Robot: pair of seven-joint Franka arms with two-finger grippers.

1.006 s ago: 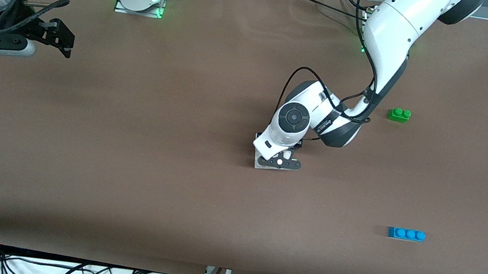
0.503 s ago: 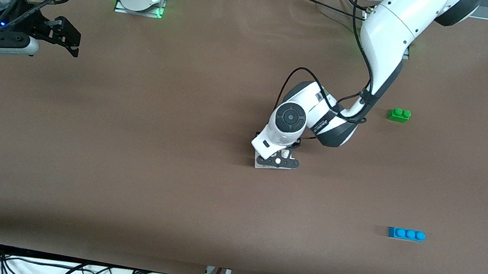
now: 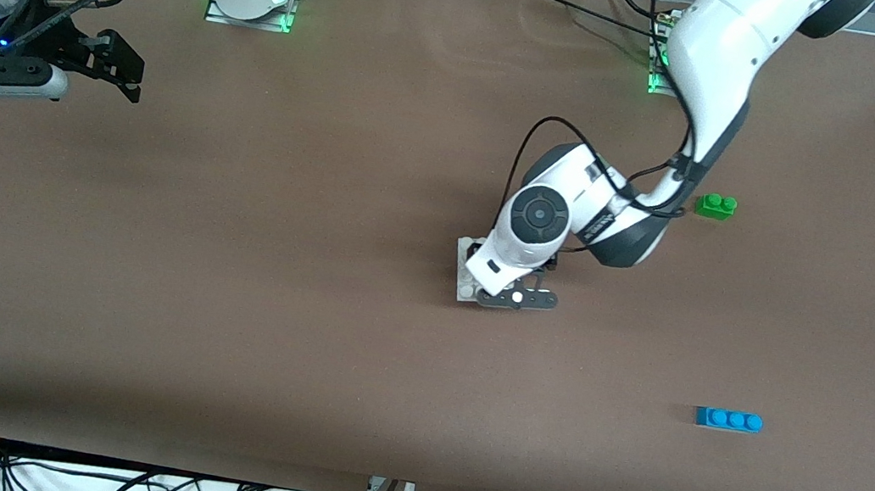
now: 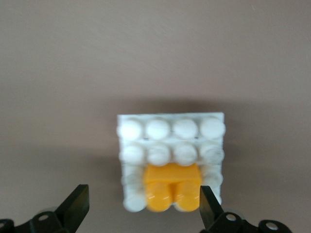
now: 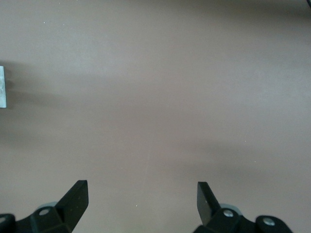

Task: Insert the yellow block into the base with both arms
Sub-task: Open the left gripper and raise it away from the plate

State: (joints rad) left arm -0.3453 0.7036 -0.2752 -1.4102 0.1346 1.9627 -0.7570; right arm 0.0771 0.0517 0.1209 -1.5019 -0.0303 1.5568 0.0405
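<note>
At the upper left of the front view, the right hand [image 3: 116, 68] hangs over the bare worktop [image 3: 225, 293] with its fingers spread apart, and that arm waits. Near the frame's middle, the left hand [image 3: 512, 290] hovers low over the base [image 4: 171, 160], fingers apart and gripping nothing. The yellow block [image 4: 172, 187] sits pressed onto the base's studs, while a green brick [image 3: 715, 205] and a blue brick [image 3: 728, 419] lie toward the frame's right.

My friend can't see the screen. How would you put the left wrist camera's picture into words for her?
A small yellow block sits pressed onto a white studded base at one edge, with two rows of bare white studs beside it, all on a plain brown table. The left pincer is open above, its two black fingertips apart at either side of the base, touching nothing.
</note>
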